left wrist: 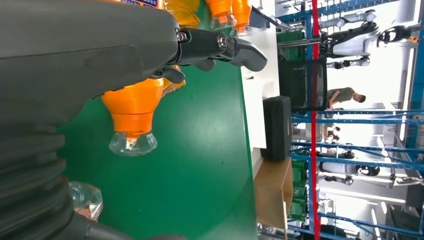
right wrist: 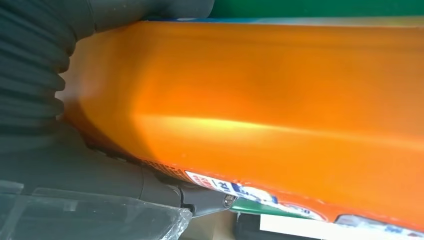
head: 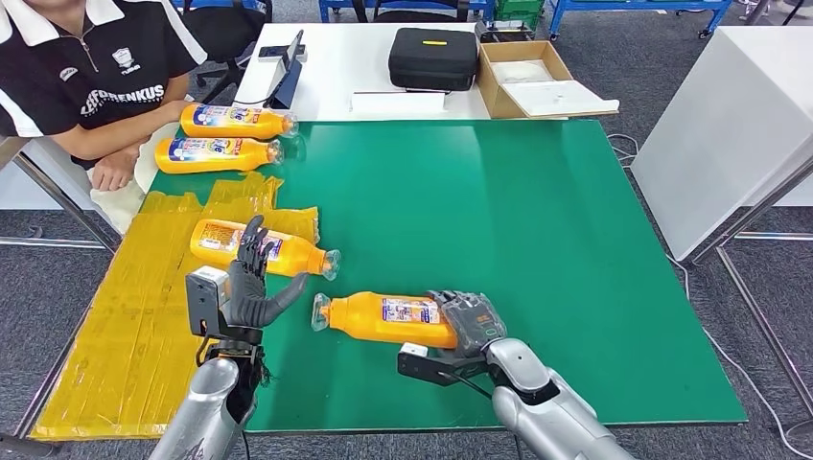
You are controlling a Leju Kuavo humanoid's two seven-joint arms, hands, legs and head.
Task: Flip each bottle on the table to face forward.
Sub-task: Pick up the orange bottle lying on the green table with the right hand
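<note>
Orange bottle [head: 393, 318] on the table [head: 537, 240] is clamped in the right hand [head: 472, 321], mid-flip I'd say; left hand [head: 251, 278] hovers, fingers apart, empty. Next: roll it label-forward.

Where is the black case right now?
In the head view, the black case sits on the white table beyond the green mat, just left of the cardboard box.

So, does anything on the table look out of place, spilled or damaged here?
No spill or damage visible. One oddity: the bottle held by the right hand points its clear cap the opposite way from the other three bottles.
</note>
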